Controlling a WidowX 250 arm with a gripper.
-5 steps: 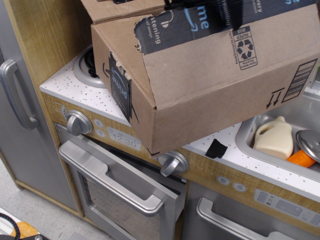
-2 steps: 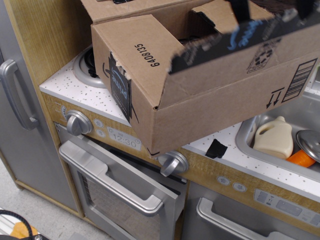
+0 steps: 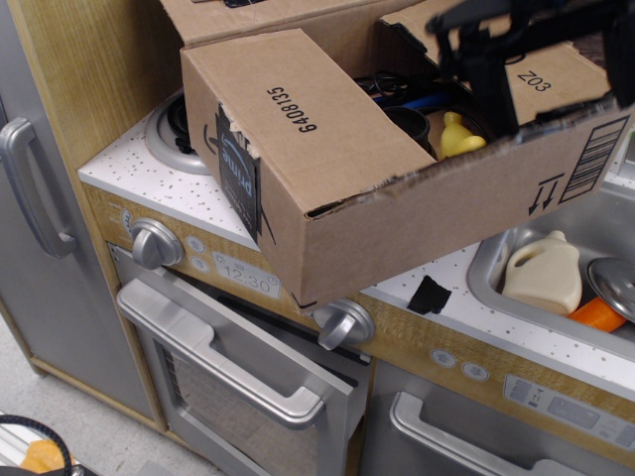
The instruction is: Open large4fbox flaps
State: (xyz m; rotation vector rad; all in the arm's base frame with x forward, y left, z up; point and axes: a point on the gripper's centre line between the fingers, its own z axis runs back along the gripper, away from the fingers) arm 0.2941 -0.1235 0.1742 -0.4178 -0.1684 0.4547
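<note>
Gripper (image 3: pixel 556 50) black and blurred, fingers open, positioned over the opened top of the large4fbox (image 3: pixel 397 213), which sits on the speckled countertop (image 3: pixel 139 174) overhanging its front edge, near flap (image 3: pixel 298 109) with "6408135" lying flat, yellow object (image 3: pixel 458 137) visible inside

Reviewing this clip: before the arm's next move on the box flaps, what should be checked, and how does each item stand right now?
1. Front flap off the large4fbox opening: ok, contents visible.
2. Left flap, printed 6408135, folded clear: not ok, it lies flat over the left part.
3. Gripper state: open, though dark and blurred.
4. Box seated on the counter: not ok, the front corner overhangs the edge.
5. Far flap open: ok, it stands up behind.
</note>
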